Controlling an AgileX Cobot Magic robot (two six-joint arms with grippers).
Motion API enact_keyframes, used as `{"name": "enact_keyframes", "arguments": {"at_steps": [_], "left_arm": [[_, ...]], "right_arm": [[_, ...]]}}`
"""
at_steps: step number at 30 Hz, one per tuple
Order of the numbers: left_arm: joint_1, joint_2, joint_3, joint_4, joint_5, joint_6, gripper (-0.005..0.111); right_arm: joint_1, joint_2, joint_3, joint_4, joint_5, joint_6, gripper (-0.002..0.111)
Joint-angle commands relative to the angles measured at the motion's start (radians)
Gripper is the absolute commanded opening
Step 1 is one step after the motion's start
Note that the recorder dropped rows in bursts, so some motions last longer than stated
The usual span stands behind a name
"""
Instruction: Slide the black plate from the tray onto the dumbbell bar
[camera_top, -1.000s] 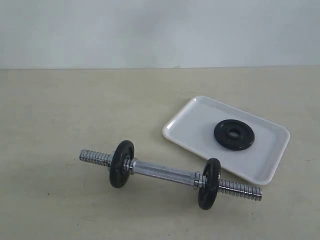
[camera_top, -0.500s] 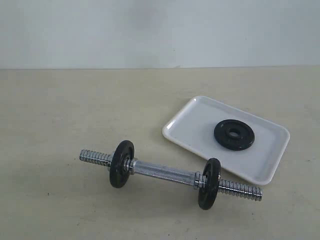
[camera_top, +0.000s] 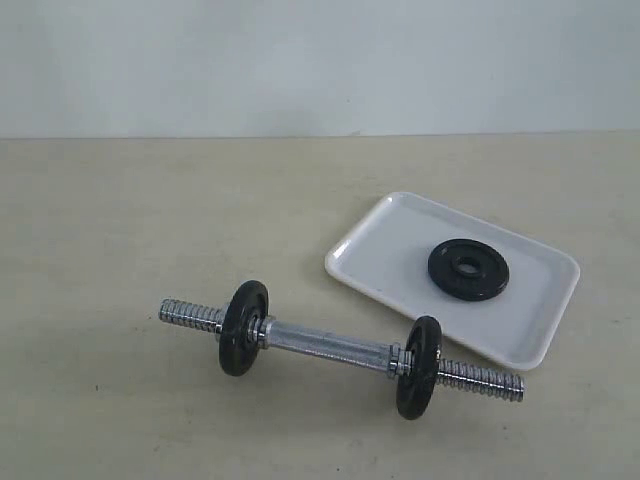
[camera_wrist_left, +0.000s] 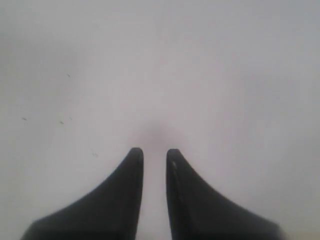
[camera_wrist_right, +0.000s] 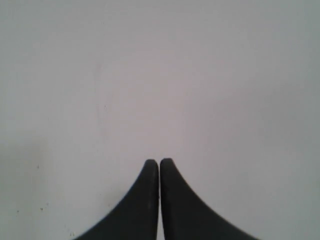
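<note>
The black plate (camera_top: 468, 269) lies flat in the white tray (camera_top: 380, 250) at the right of the exterior view. In front of the tray the dumbbell bar (camera_top: 330, 347) rests on the table, a black disc bolted near each threaded end. Neither gripper shows in the exterior view. In the left wrist view my left gripper (camera_wrist_left: 154, 151) is raised high and faces the pale wall, its dark fingers a narrow gap apart with nothing between them. The right wrist view shows my right gripper (camera_wrist_right: 159, 162) shut, its tips touching and empty, also raised high and facing the wall.
The beige table (camera_top: 140, 220) runs back to a pale wall (camera_top: 300, 60). The bar's right threaded end (camera_top: 485, 381) lies close to the tray's near rim. The left threaded end (camera_top: 190, 315) points toward the table's left side.
</note>
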Motion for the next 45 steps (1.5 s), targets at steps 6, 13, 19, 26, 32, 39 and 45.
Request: {"name": "enact_keyframes", "arguments": {"at_steps": [6, 13, 19, 26, 32, 39, 45], "left_arm": [[-0.004, 0.423, -0.062, -0.43, 0.308, 0.453, 0.017], [-0.004, 0.628, -0.062, -0.462, 0.394, 0.473, 0.017], [-0.004, 0.669, -0.062, -0.467, 0.401, 0.473, 0.017], [-0.004, 0.66, -0.062, -0.506, 0.505, 0.482, 0.017], [-0.004, 0.625, -0.062, -0.498, 0.649, 0.506, 0.017], [-0.004, 0.569, -0.062, -0.484, 0.653, 0.504, 0.017], [-0.004, 0.559, -0.062, -0.484, 0.655, 0.504, 0.017]], "right_arm": [[-0.005, 0.398, -0.04, -0.693, -0.527, 0.729, 0.0], [-0.005, 0.6, -0.043, -0.693, -0.627, 0.631, 0.0], [-0.005, 0.599, -0.043, -0.693, -0.633, 0.564, 0.0], [-0.005, 0.599, -0.043, -0.693, -0.679, 0.561, 0.0], [-0.005, 0.601, -0.043, -0.681, -0.647, 0.541, 0.0], [-0.005, 0.601, -0.043, -0.689, -0.679, 0.543, 0.0], [-0.005, 0.601, -0.043, -0.692, -0.728, 0.544, 0.0]]}}
